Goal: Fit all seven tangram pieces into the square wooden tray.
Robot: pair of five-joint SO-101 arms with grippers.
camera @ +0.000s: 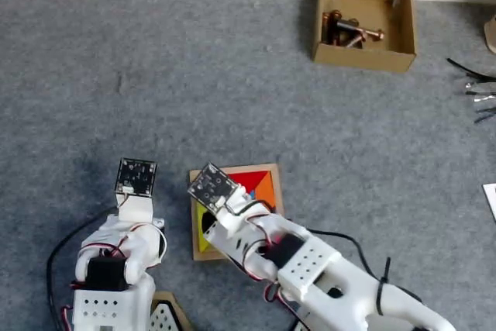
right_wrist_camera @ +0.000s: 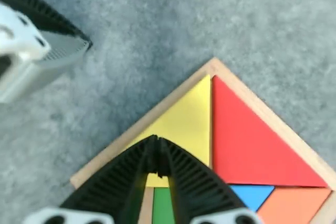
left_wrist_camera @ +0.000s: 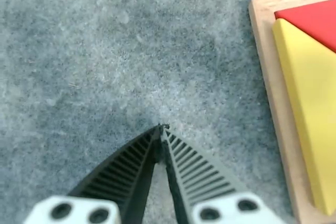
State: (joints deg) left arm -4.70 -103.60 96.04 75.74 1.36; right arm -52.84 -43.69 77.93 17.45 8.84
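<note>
The square wooden tray (camera: 249, 167) lies on the grey carpet between the two arms. It holds a yellow triangle (right_wrist_camera: 184, 124), a red triangle (right_wrist_camera: 247, 140), and blue (right_wrist_camera: 254, 193), orange (right_wrist_camera: 299, 203) and green (right_wrist_camera: 163, 208) pieces. My right gripper (right_wrist_camera: 156, 140) is shut with nothing in it, its tips low over the yellow triangle near the tray's corner. My left gripper (left_wrist_camera: 163, 128) is also shut and holds nothing. It points at bare carpet just beside the tray's rim (left_wrist_camera: 269, 72). The right arm hides part of the tray in the high view.
An open cardboard box (camera: 364, 21) with copper-coloured metal parts stands at the back right. Loose cables (camera: 477, 87) lie at the right edge. The left arm's gripper (right_wrist_camera: 42, 30) hangs close beside the tray's corner. Wide bare carpet stretches behind both arms.
</note>
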